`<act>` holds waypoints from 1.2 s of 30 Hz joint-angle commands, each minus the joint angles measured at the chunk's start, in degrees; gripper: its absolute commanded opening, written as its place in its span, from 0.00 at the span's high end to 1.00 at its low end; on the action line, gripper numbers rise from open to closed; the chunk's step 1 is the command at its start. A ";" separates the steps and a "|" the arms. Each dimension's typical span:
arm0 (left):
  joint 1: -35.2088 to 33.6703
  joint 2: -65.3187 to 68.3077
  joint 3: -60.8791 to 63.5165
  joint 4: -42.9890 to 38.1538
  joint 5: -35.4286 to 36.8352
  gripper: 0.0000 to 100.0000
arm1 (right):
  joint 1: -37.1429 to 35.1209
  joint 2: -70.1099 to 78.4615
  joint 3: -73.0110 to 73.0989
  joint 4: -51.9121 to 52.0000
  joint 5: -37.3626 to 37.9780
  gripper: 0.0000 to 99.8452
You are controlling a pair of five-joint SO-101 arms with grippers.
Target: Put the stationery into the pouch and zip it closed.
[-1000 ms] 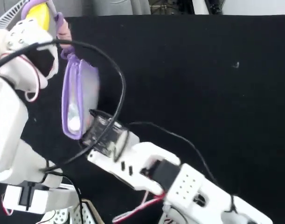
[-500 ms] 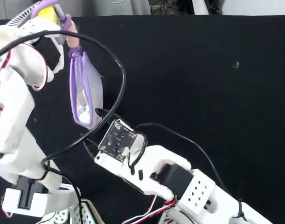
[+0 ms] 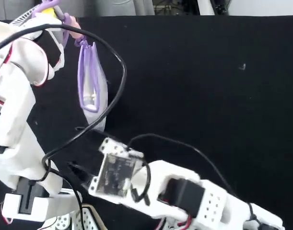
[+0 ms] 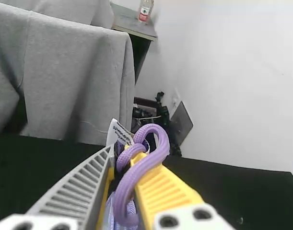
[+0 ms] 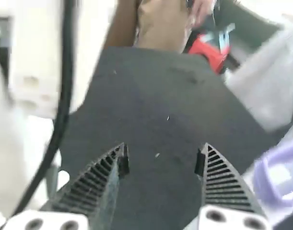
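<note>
Two risks stand out. First, the left gripper (image 4: 123,155) is clamped on the thin purple cord (image 4: 146,143) alone, not on the pouch (image 3: 91,79) itself. The pouch hangs edge-on below it at the far left of the bench (image 3: 208,86) and is probably free to swing or twist. Any quick move of that arm could set it turning, and the cord could slide out from between the ribbed fingers, dropping the pouch. Second, the right gripper (image 5: 163,151) stands wide open, high over bare bench with nothing between its fingers, and the pouch is off to one side of it. If it closes on a swaying, unsupported pouch, it may miss the zip or push the pouch away. Pulling a zip on a pouch held only by its cord would likely drag the whole thing along, not run the slider. A black cable (image 3: 118,72) loops across the pouch and could snag either arm. Whether the stationery is inside, or how far the zip is drawn, cannot be told.
</note>
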 commanded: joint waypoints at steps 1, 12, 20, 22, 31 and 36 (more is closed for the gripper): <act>-0.31 -1.41 -0.40 -0.44 0.26 0.97 | 2.02 0.13 2.42 -11.08 1.23 0.77; -0.40 -1.49 -0.48 1.93 0.00 0.97 | 9.76 18.68 0.84 -21.27 0.35 0.77; -0.75 -3.34 -0.48 2.37 -3.78 0.97 | 16.18 11.12 8.13 -19.96 0.35 0.77; -0.75 -5.63 -0.31 3.34 -4.75 0.97 | 18.02 9.10 8.48 -18.29 0.35 0.77; -0.22 -13.89 0.13 8.88 -5.71 0.97 | 20.48 7.25 8.31 -18.11 0.35 0.77; -0.22 -17.14 4.79 8.88 -8.09 0.97 | 20.66 6.90 7.78 -15.56 -2.46 0.77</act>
